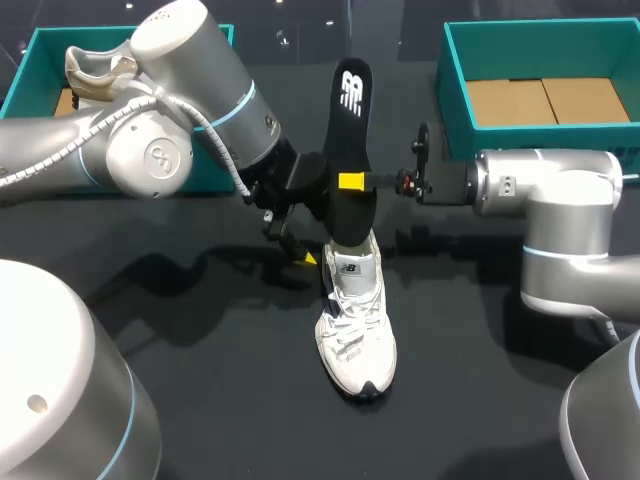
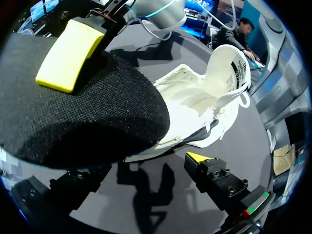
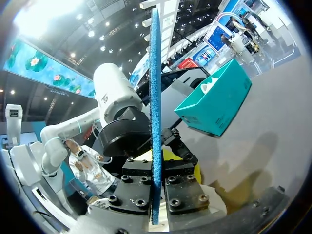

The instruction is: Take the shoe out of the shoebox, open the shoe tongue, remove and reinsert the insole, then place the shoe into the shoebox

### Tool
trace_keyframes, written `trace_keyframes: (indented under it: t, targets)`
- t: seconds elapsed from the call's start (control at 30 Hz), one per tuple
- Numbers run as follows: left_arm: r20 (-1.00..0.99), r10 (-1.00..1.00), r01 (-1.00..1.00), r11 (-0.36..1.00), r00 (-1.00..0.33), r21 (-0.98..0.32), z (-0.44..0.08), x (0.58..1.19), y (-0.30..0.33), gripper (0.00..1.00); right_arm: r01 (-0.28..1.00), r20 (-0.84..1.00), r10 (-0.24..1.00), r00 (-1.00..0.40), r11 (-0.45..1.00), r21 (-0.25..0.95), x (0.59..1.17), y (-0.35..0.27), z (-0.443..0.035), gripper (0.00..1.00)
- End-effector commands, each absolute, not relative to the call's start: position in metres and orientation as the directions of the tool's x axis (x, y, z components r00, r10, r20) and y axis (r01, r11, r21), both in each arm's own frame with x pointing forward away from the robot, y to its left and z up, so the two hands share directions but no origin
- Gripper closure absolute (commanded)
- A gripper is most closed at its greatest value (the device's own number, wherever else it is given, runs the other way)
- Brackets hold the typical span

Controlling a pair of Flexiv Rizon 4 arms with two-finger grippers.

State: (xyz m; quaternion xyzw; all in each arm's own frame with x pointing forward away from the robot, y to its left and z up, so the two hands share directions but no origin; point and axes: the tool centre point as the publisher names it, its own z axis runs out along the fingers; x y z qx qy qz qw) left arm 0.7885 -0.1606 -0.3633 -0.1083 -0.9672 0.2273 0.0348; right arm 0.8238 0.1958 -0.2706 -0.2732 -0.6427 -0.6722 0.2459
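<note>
The table (image 1: 200, 330) in front of me is a flat black surface. Two teal boxes sit directly on it at the far side: the left shoebox (image 1: 50, 50) at my left corner and the right shoebox (image 1: 458, 80) at my right corner, well apart from each other. A white shoe (image 1: 357, 335) stands on its sole near the middle, nearer to me than either box, toe pointing toward me.

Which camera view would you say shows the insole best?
The head view: most of the insole stands upright above the shoe. Left wrist shows only its black end; right wrist sees it edge-on.
</note>
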Motion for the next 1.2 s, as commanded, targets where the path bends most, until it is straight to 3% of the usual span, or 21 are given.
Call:
trace_keyframes:
  t: [0.03,1.2]
  targets:
    - [0.017,0.226,0.195,0.873,-0.974,-0.447,-0.363,0.788,-0.159,0.00,0.667,0.669,0.022,-0.743,-0.064,0.742,0.820,0.197,-0.271,1.00]
    - [0.017,0.226,0.195,0.873,-0.974,-0.447,-0.363,0.788,-0.159,0.00,0.652,0.652,-0.003,-0.758,-0.027,0.758,0.815,0.188,-0.293,1.00]
